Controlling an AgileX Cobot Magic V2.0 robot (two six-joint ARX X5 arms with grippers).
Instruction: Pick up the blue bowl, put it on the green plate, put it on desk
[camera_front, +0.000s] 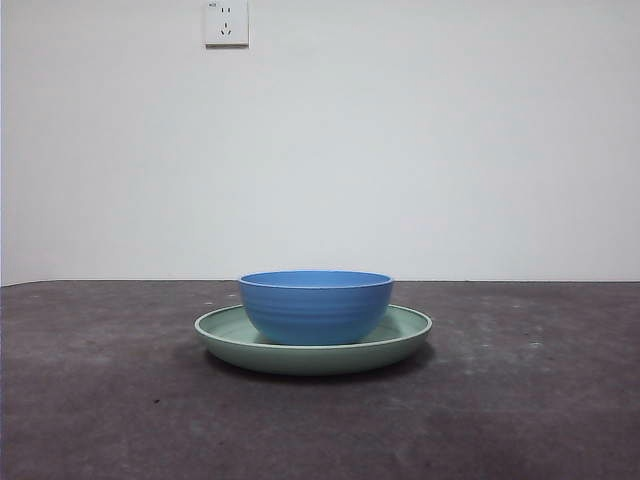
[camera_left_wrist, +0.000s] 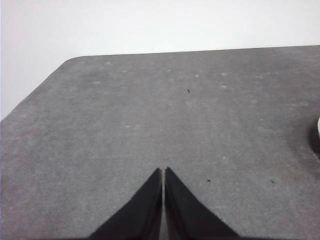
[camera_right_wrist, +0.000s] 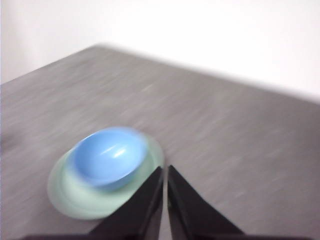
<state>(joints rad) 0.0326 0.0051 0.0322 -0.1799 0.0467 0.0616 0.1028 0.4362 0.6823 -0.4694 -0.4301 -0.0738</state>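
Desk (camera_front: 100, 400) under white wall: blue bowl (camera_front: 316, 305) sitting in green plate (camera_front: 400, 335) (upright); left gripper (camera_left_wrist: 163, 172) and right gripper (camera_right_wrist: 165, 172) hanging closed, empty.

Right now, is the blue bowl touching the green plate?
Touching. In the front view the blue bowl sits inside the green plate, its base resting on the plate with no gap.

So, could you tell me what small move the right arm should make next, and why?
Probably keep the right tool shut and draw it back to rest, clear of the blue bowl. The bowl sits in the green plate, the right tool is shut and empty above them, and no desk step remains.
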